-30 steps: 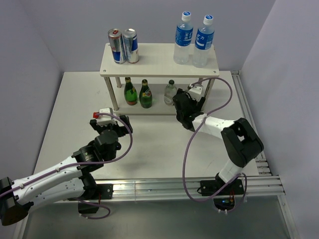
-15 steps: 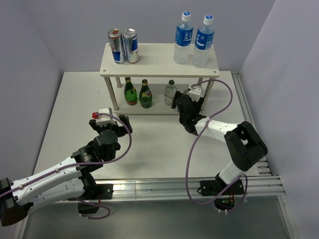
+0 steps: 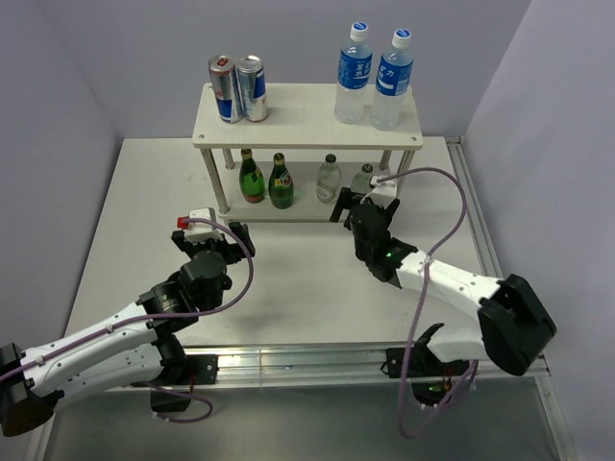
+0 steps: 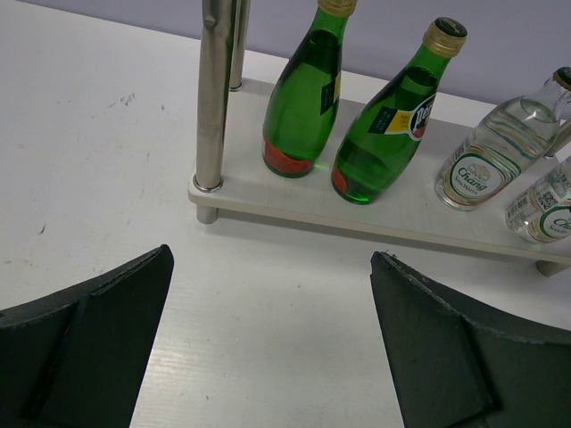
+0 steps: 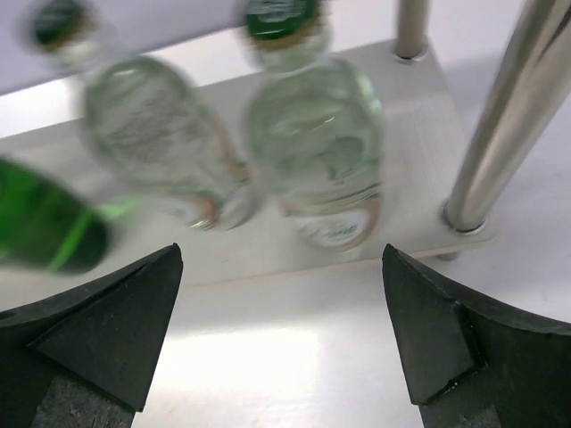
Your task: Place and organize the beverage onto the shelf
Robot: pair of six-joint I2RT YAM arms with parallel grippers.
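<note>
The cream-white shelf (image 3: 307,115) stands at the back of the table. Its top board holds two cans (image 3: 238,88) on the left and two blue-labelled water bottles (image 3: 372,77) on the right. Its lower board (image 4: 401,218) holds two green bottles (image 4: 308,98) and two clear glass bottles (image 5: 317,143), all upright. My right gripper (image 3: 360,204) (image 5: 281,251) is open and empty just in front of the clear bottles, touching none. My left gripper (image 3: 213,233) (image 4: 269,259) is open and empty over the table, in front of the shelf's left end.
A metal shelf leg (image 5: 504,116) stands just right of the right gripper, and another (image 4: 214,98) is ahead of the left gripper. A rail (image 3: 480,230) runs along the table's right edge. Purple cables loop over both arms.
The right gripper has drawn back from the lower board, leaving the second clear bottle standing there, and its arm has swung out to the right. The left arm has not moved.
</note>
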